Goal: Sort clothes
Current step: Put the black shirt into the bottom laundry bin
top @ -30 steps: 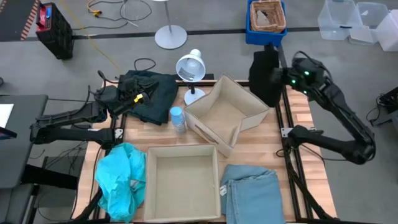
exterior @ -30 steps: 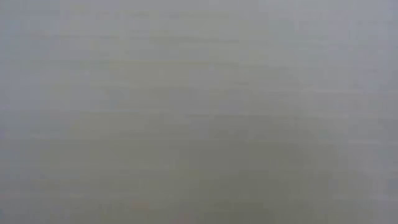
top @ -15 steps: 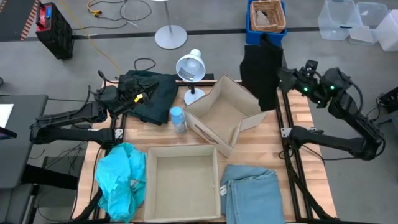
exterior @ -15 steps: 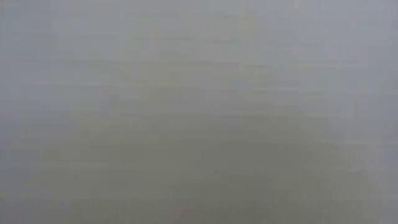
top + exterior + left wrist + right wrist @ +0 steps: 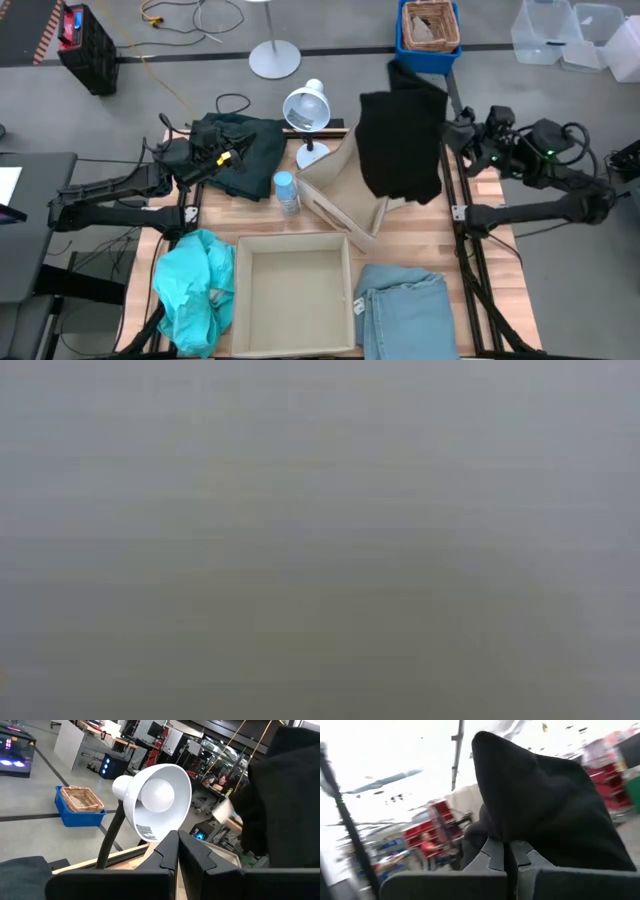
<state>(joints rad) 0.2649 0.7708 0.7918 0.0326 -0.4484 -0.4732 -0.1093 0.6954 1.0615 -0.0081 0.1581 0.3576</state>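
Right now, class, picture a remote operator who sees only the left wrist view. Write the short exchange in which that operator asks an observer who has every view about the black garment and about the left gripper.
Operator: What is holding up the black cloth beside the lamp?
Observer: The right gripper is shut on the black garment, which hangs over the tilted beige box.
Operator: And where does my own gripper sit on the table?
Observer: The left gripper is over the dark green garment, at the table's far left corner.
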